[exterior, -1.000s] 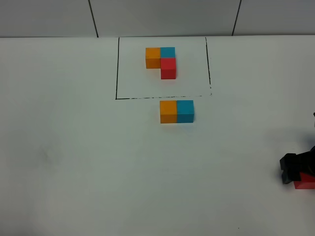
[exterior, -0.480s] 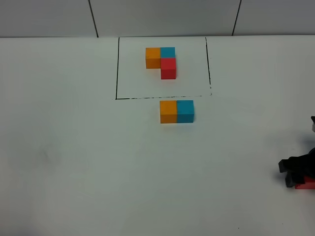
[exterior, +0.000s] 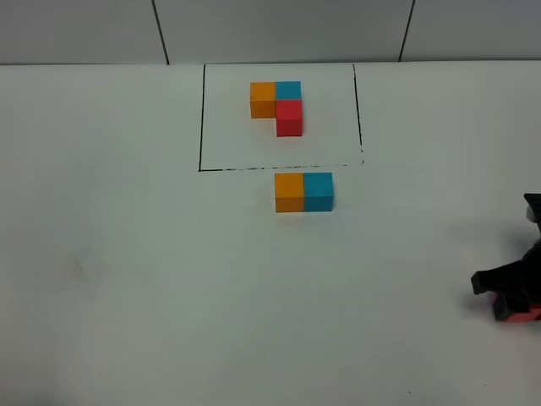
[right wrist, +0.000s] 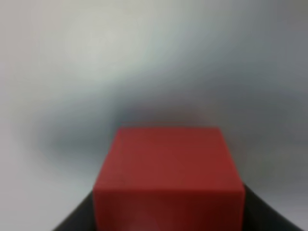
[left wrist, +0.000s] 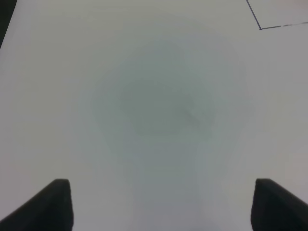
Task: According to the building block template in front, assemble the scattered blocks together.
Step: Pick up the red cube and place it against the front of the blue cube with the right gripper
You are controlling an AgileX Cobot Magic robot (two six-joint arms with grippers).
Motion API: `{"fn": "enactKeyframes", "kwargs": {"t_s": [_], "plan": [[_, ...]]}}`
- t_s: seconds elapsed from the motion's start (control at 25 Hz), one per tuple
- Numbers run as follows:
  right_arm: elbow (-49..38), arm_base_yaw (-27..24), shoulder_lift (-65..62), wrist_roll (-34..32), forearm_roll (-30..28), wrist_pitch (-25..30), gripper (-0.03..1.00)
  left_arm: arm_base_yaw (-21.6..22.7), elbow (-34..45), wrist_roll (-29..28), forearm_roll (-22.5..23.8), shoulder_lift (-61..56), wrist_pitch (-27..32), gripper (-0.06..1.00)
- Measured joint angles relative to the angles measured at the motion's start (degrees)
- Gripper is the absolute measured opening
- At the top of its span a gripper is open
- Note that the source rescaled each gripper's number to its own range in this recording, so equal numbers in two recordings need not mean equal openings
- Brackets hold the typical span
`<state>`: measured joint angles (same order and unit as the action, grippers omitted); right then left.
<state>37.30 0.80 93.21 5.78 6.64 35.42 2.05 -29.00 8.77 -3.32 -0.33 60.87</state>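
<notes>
White tabletop (exterior: 127, 254) fills the high view, with a grey panelled wall (exterior: 279, 30) behind its far edge. Near that edge a black-line rectangle (exterior: 201, 118) encloses the building block template (exterior: 286, 106). The template is an L: orange and cyan-blue cubes side by side in a row running left to right, with a red cube against the near face of the cyan-blue one, so the short leg points toward the near edge.

Just outside the rectangle's near line lie the orange block (exterior: 289, 192) and the cyan-blue block (exterior: 319, 191). They touch, orange on the left, and their long axis runs parallel to that line.

Well apart from them, at the right edge of the view, the right end effector (exterior: 517, 304) is clenched on the red block (exterior: 524, 315). In the right wrist view the cube fills the gap between the dark fingers (right wrist: 72, 224), one flat face toward the camera.

The left end effector (left wrist: 166, 207) is released, its fingertips spread wide over bare tabletop, with a corner of the black line beyond it.
</notes>
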Motion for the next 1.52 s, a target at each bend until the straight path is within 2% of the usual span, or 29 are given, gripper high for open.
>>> {"fn": "enactKeyframes", "kwargs": {"t_s": [0.16,0.24,0.44,0.56,0.72,0.88,1.08,1.28,1.52], "plan": [[4.5,6.9,-2.5,-4.8,-0.2,5.4,0.02,0.0,0.0,0.0,0.0,0.0,0.0,0.9],[6.5,11.8,-2.6,-9.5,-0.2,6.5,0.02,0.0,0.0,0.0,0.0,0.0,0.0,0.9],[10.6,24.4,-2.1,-23.7,-1.8,4.2,0.02,0.0,0.0,0.0,0.0,0.0,0.0,0.9],[13.7,29.9,0.8,-33.6,-4.3,1.4,0.02,0.0,0.0,0.0,0.0,0.0,0.0,0.9],[20.6,34.8,8.1,-42.4,-7.6,1.9,0.02,0.0,0.0,0.0,0.0,0.0,0.0,0.9],[30.4,37.5,16.3,-44.0,-8.1,7.0,0.02,0.0,0.0,0.0,0.0,0.0,0.0,0.9],[41.0,37.8,24.4,-43.5,-8.8,12.8,0.02,0.0,0.0,0.0,0.0,0.0,0.0,0.9],[46.0,37.7,29.3,-43.5,-11.7,14.6,0.02,0.0,0.0,0.0,0.0,0.0,0.0,0.9],[47.8,37.6,32.2,-43.5,-13.2,15.2,0.02,0.0,0.0,0.0,0.0,0.0,-0.1,0.9]]}}
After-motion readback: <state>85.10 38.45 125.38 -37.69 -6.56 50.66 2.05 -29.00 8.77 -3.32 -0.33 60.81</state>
